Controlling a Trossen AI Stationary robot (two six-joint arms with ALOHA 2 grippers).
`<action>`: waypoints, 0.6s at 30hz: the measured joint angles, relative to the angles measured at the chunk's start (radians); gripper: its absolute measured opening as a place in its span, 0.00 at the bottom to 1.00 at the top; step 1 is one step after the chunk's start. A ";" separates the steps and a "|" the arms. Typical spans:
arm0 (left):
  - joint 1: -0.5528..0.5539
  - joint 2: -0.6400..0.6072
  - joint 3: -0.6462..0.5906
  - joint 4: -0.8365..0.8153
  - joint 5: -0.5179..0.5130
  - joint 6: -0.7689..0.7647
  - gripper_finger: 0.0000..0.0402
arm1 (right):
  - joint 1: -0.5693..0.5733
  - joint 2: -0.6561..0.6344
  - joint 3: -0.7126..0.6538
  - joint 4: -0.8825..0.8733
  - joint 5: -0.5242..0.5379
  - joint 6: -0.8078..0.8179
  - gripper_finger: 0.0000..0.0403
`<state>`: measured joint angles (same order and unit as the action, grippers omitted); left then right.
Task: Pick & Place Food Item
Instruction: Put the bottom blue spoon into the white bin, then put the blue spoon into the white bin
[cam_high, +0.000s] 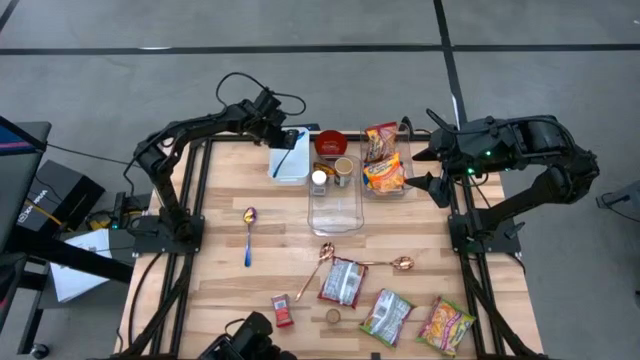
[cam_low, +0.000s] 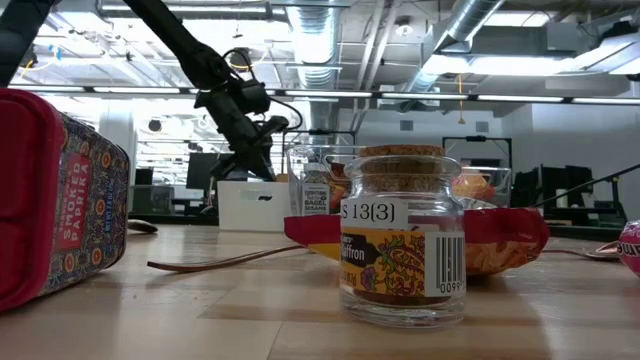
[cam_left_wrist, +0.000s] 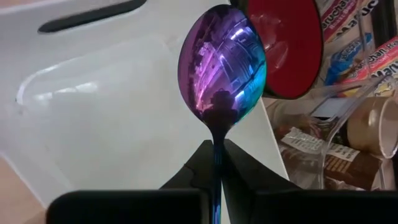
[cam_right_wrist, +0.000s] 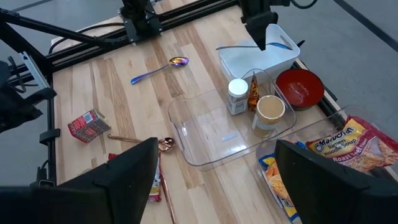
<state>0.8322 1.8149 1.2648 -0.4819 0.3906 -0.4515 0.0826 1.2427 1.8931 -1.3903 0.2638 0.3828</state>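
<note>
My left gripper (cam_high: 285, 137) is shut on an iridescent purple-blue spoon (cam_left_wrist: 222, 68) at the table's far side. It holds the spoon over the white bin (cam_high: 290, 165). The spoon's bowl faces the wrist camera. Its blue handle (cam_high: 284, 160) slants across the bin. Food items stand to the right of the bin: ramen packets (cam_high: 384, 160) and small jars (cam_high: 320, 178), one with a tan lid (cam_high: 344, 168). My right gripper (cam_right_wrist: 227, 180) waits open, raised at the table's far right edge, with nothing between its fingers. My left gripper pinches the spoon's handle just behind the bowl (cam_left_wrist: 217, 149) between its two fingers. The fingers slant down from the far left. The bowl sticks out past the fingertips over the white bin. Whether any part of the spoon rests on the bin, I cannot tell.
A red bowl (cam_high: 331, 143) and a clear tray (cam_high: 335, 205) sit beside the bin. On the bare wood lie another iridescent spoon (cam_high: 248, 235) and two copper spoons (cam_high: 322, 262). Several snack packets (cam_high: 344, 282) lie toward the near edge. A corked spice jar (cam_low: 403, 235) stands there.
</note>
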 joint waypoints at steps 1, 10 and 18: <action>0.000 0.000 0.000 0.000 0.000 0.002 0.03 | 0.000 0.000 0.000 0.000 0.000 0.000 0.78; 0.000 -0.002 0.000 0.037 -0.029 0.002 0.18 | 0.000 0.000 0.000 0.000 0.000 0.002 0.78; 0.021 -0.077 -0.002 0.089 -0.045 0.006 0.36 | 0.000 0.000 0.000 -0.001 0.000 0.000 0.78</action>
<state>0.8530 1.7383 1.2633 -0.3927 0.3458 -0.4459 0.0828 1.2427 1.8931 -1.3911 0.2638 0.3832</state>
